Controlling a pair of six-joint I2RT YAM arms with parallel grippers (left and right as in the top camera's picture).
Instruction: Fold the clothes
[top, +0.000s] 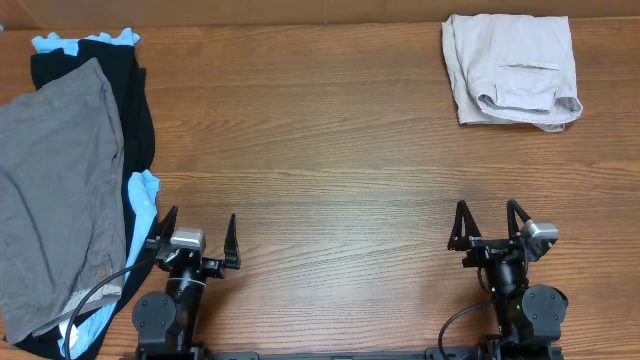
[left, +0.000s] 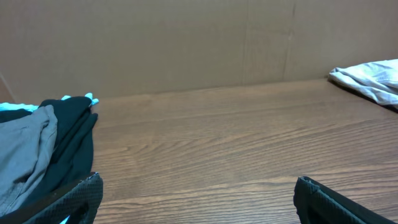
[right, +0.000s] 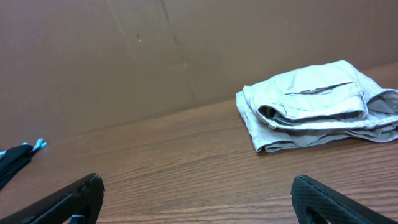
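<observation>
**A:** Where are the white shorts (top: 511, 70)?

**B:** At the far right corner of the bench (top: 330, 150), lying flat in a compact folded bundle with nothing touching them.

**A:** And the arms?

**B:** Both sit at the near edge. The left pincer (top: 201, 216) is released, fingers spread, holding nothing. The right pincer (top: 487, 206) is the same, well apart from the shorts.

**A:** That heap?

**B:** A grey garment (top: 55, 190) lies over a black garment (top: 130, 100) and a light-blue garment (top: 145, 200) along the left edge, just beside the left pincer.
</observation>
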